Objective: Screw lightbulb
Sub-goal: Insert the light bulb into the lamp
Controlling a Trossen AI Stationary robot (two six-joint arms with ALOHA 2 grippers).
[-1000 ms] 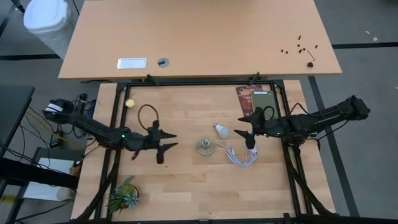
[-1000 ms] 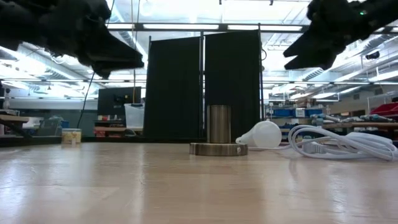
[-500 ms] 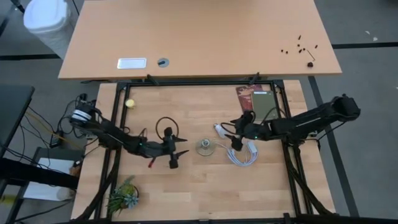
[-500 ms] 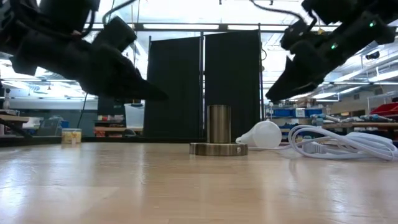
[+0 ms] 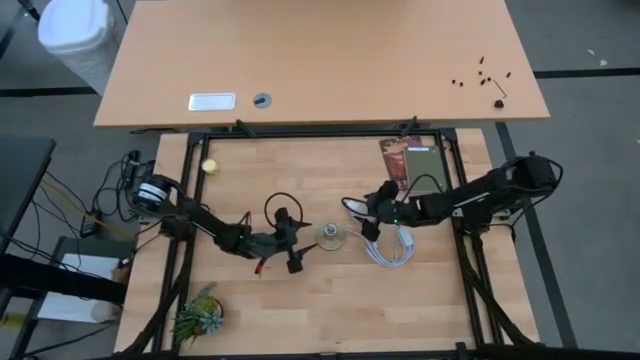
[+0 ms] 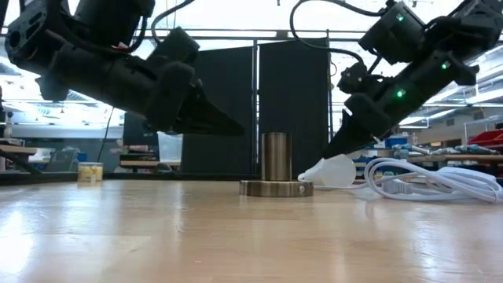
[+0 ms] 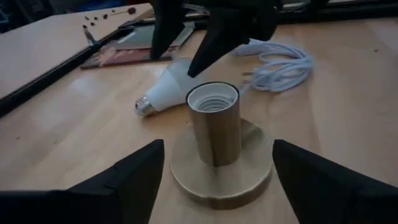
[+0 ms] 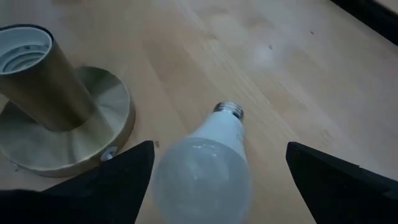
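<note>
The white lightbulb (image 8: 205,168) lies on its side on the wooden table, its screw base (image 8: 227,111) pointing away from my right gripper. The brass socket (image 7: 214,124) stands upright on its round base disc just left of the lightbulb (image 5: 350,207). My right gripper (image 8: 219,146) is open, slanting down over the bulb's round end, one finger on either side with gaps. My left gripper (image 7: 217,146) is open, nearly level, its fingers on either side of the socket (image 5: 330,236) from the table's left, short of it.
A coiled white cord with a plug (image 5: 390,248) lies right of the socket, under my right arm. A dark book or tablet (image 5: 415,160) lies at the far right, a small green plant (image 5: 197,315) near left, a yellow object (image 5: 209,167) far left.
Both grippers have come down toward the table and in toward its middle: my left toward the socket, its fingers spreading wider, my right toward the lightbulb, tipping further down. The lightbulb, socket and cord have stayed where they were.
</note>
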